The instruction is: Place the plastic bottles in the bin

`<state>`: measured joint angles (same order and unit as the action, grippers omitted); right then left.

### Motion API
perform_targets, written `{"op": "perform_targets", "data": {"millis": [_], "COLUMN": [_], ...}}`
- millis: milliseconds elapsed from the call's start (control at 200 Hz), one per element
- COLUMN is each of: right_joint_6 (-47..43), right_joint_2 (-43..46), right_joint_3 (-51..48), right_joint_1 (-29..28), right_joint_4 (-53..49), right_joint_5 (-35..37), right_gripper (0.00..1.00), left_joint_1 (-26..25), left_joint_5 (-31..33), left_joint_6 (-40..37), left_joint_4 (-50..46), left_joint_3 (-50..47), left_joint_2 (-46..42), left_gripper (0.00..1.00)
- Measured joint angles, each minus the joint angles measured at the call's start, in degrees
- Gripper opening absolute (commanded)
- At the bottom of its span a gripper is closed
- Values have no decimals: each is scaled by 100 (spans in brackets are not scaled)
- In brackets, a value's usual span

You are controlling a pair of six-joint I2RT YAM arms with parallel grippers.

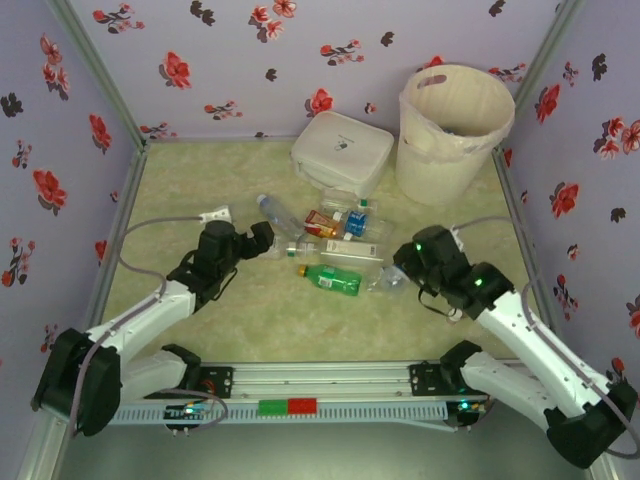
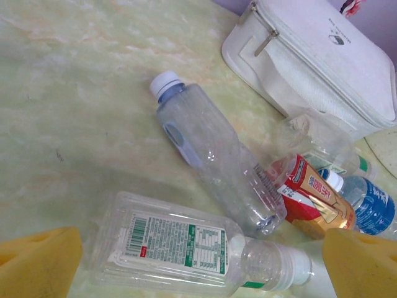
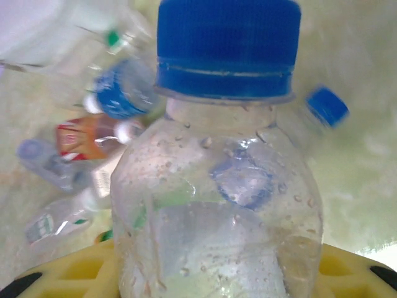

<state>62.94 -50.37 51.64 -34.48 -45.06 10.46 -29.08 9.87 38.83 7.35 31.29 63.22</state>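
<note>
left gripper (image 1: 258,240) hangs wide open at the left edge of the bottle pile, holding nothing. just ahead of it a clear labelled bottle (image 2: 180,248) lies flat, long axis across the gripper, cap to the right. a white-capped bottle (image 2: 211,161) slants beyond it. green bottle (image 1: 333,279) lies mid-pile. right gripper (image 1: 398,275) is closed round a clear blue-capped bottle (image 3: 217,205), cap pointing away from the wrist. bin (image 1: 440,170) stands at the far right corner, well apart, right arm nearer. counter (image 1: 190,190) is pale marbled green; floral walls close in on three sides.
</note>
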Motion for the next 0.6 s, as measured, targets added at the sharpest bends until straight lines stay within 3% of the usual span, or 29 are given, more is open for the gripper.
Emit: {"op": "perform_targets", "data": {"millis": [265, 600], "right_joint_6": [-1893, -3047], "right_joint_2": [-1161, -2214], "right_joint_3": [1856, 3482], "right_joint_1": [181, 1788], "right_joint_4": [107, 1209], "right_joint_5": [286, -131], "right_gripper": [33, 35], "left_joint_1": [22, 22], "left_joint_5": [-155, -461], "left_joint_6": [-17, 7], "left_joint_4": [-195, -396], "left_joint_3": [151, 479], "left_joint_2": [-20, -17], "left_gripper": [100, 100]}}
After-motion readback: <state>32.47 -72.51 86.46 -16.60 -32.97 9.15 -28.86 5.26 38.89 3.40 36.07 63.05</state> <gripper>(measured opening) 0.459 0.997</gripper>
